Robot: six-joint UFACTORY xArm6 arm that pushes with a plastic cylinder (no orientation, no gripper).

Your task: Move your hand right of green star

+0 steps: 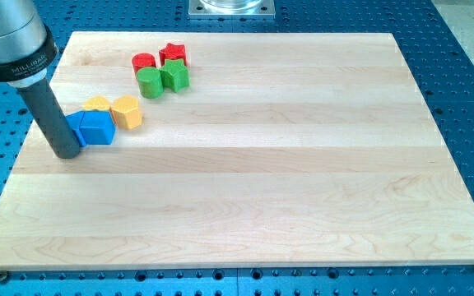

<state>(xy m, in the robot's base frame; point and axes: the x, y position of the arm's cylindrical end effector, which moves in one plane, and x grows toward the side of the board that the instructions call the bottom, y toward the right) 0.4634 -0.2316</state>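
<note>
The small green star-shaped block (175, 76) lies in the far left part of the pale wooden board (303, 164). It belongs to a tight group of four. The green round block (148, 81) touches it on the left, the red star-shaped block (173, 54) sits just behind it, and the red round block (143, 61) is at the far left of the group. To the right of the green star the wood is bare, so the goal place is free.

The task seems to be hardly started. The tip (69, 153) of the dark rod rests on the board near its left edge, well apart from the green star, nearer to the viewer and further to the left. It stands just beside, perhaps touching, the blue block (95, 127), which looks like a cube. A second blue piece (74, 125) is partly hidden behind the rod. Two yellow blocks (127, 111) (97, 104) sit close behind the blue ones.

The arm has no gripper, so there is nothing to open or close, and it holds nothing.

What is left is almost the whole way: the tip probably has to travel right and far, passing around the green and red group, to stop just right of the green star.
</note>
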